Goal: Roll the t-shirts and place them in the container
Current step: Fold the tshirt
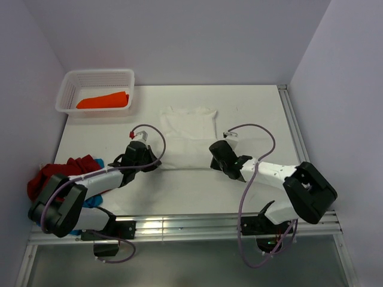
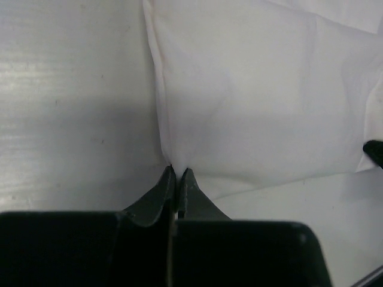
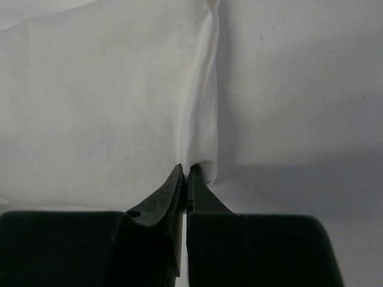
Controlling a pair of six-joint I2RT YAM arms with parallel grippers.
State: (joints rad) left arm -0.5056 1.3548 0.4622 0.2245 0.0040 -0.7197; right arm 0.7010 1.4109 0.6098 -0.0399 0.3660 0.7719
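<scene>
white tee: the white t-shirt (image 1: 188,137) lies flat in the middle of the table (image 1: 257,113). no print shows from above, so i can't tell which face is up.
left gripper: the left gripper (image 2: 178,173) has its fingers pressed together on the near-left corner of the tee, with a thin bit of cloth pinched at the tips.
right gripper: the right gripper (image 3: 187,170) does the same at the near-right corner, tips closed on the edge fold.
other tees: the orange tee (image 1: 105,100) sits in the white basket (image 1: 69,84) at the far left. the red tee (image 1: 66,167) and blue tee (image 1: 93,200) are heaped at the near left, right against your left arm.
step: looks like the start of the roll, near hem first.
risk, grip: both pinches hold very little cloth, so a quick lift could pull a corner free.
risk, skew: if one arm leads the other, you'll get a cone instead of a roll.
risk, drag: pull toward yourself rather than over and away, and the whole tee slides and bunches up.
risk, pile: your left elbow is close to the red and blue heap, so a wide swing could snag it.
</scene>
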